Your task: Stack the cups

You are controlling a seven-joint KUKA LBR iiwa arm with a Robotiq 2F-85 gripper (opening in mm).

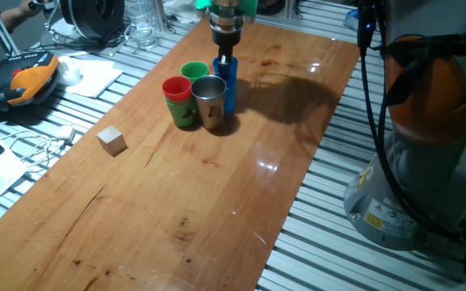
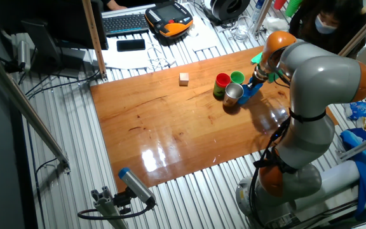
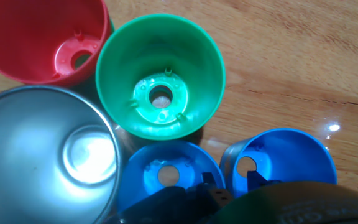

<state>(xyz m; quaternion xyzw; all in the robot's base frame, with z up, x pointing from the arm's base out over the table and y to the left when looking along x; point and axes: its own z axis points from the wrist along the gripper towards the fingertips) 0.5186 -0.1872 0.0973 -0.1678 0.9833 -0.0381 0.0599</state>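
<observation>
Several cups stand bunched at the far end of the wooden table (image 1: 217,202). A red cup (image 1: 176,87) sits in a green one, with another green cup (image 1: 194,71) and the steel cup (image 1: 209,101) beside it. Blue cups (image 1: 230,89) stand at the right of the group. The hand view looks down into the red cup (image 3: 42,37), green cup (image 3: 160,78), steel cup (image 3: 42,152) and two blue cups (image 3: 166,177) (image 3: 284,158). My gripper (image 1: 226,61) hangs straight over the blue cups, fingertips at a rim (image 3: 213,190). Its jaws stand part open.
A small pale wooden cube (image 1: 112,140) lies on the table left of the cups. An orange pendant (image 1: 31,81), papers and cables lie off the table's left edge. The robot base (image 1: 427,162) stands at the right.
</observation>
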